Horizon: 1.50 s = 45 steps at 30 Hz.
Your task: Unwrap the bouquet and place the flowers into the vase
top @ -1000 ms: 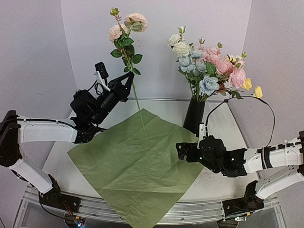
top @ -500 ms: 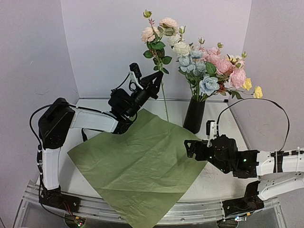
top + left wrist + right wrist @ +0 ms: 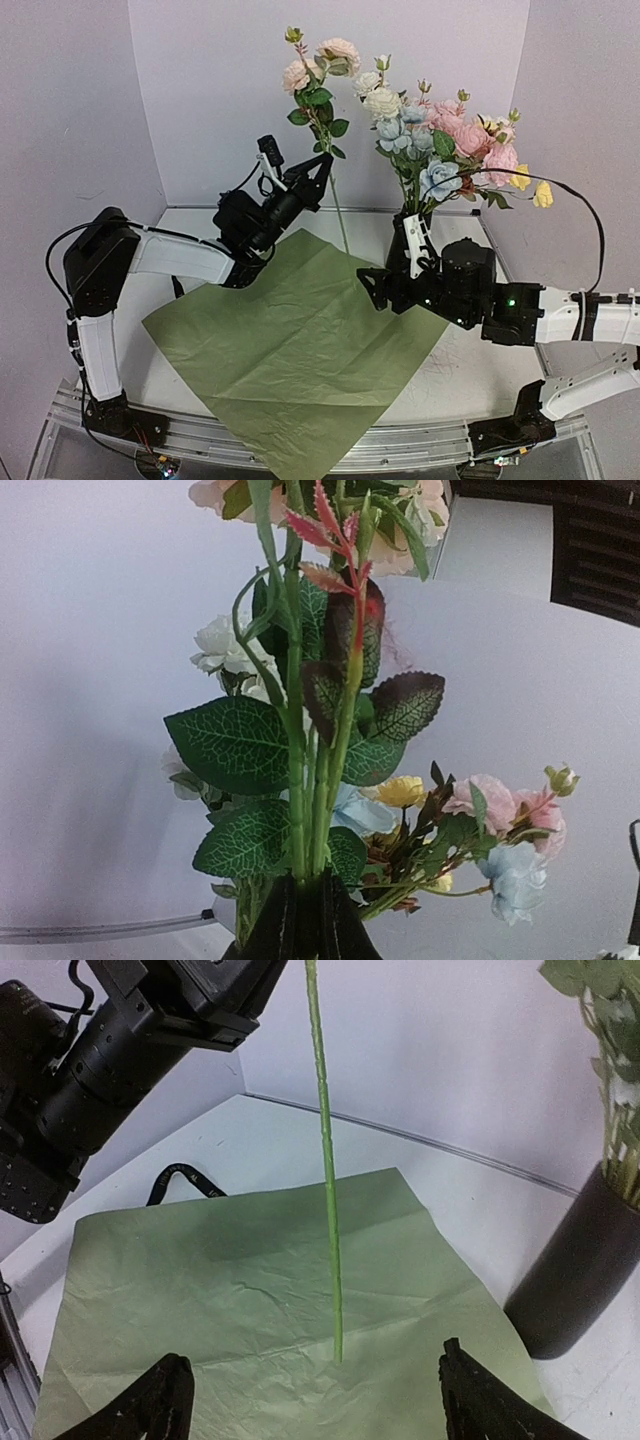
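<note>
Two claws: the left gripper (image 3: 320,172) is pinched tight on the rose bunch (image 3: 318,100) partway down its stem. The right gripper (image 3: 372,288) is spread wide with nothing between its fingers.
Task's things: the flowers (image 3: 440,140) stand in the vase (image 3: 401,238) at the back of the table. The green wrapping paper (image 3: 290,340) lies flat and open in the middle.
Long axis: the rose bunch hangs near upright, blooms at 12 o'clock and bare stem end at 6 o'clock.
Key relation: seen from above, the stem's free end lies at about 11 o'clock from the right gripper, near it. The vase sits at 1 o'clock, just behind that arm.
Nearer arm: the right one, both to the loose stem end and to the vase. I judge it is lining up to steady or take the stem.
Right wrist view only: the stem (image 3: 325,1160) drops to 12 o'clock, centred between the spread fingers (image 3: 165,1400). A black ribbon (image 3: 185,1175) lies at the paper's far edge. Whether the tip touches the paper I cannot tell.
Left wrist view only: the clamp closes on several green stems together.
Top view's limit: the right arm hides much of the vase.
</note>
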{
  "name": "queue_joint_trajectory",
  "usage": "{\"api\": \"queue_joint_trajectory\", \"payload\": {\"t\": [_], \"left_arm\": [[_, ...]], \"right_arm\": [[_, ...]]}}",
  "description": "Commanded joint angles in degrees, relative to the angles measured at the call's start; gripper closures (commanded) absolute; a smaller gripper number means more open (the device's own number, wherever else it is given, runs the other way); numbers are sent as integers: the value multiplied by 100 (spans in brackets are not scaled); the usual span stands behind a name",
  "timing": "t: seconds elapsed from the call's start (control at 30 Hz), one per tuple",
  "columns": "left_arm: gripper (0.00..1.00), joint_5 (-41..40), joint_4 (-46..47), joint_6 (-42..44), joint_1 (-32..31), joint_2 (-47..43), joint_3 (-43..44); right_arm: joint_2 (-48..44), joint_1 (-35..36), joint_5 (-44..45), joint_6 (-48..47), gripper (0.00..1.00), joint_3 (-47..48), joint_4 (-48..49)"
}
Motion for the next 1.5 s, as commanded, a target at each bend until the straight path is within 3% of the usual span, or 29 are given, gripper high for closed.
{"api": "queue_joint_trajectory", "payload": {"t": [0.0, 0.13, 0.33, 0.63, 1.1, 1.47], "left_arm": [[100, -39, 1278, -267, 6, -1320, -555], [100, -243, 507, -420, 6, -1997, -1005], [100, 249, -511, -641, 6, -2517, -1253], [100, 606, -866, -719, 6, -2869, -1715], [100, 856, -1031, -843, 5, -2957, -1783], [100, 877, -1125, -817, 6, -2954, -1779]], "right_arm": [[259, 1, -665, -596, 19, 613, 214], [565, 5, -1260, -589, 27, 1000, 231], [814, 6, -1884, -356, 35, 1463, 242], [873, 9, -2258, -203, 41, 1924, 184], [1701, 8, -2451, -161, 56, 2784, -320], [1974, 13, -2393, -87, 74, 3020, -381]]}}
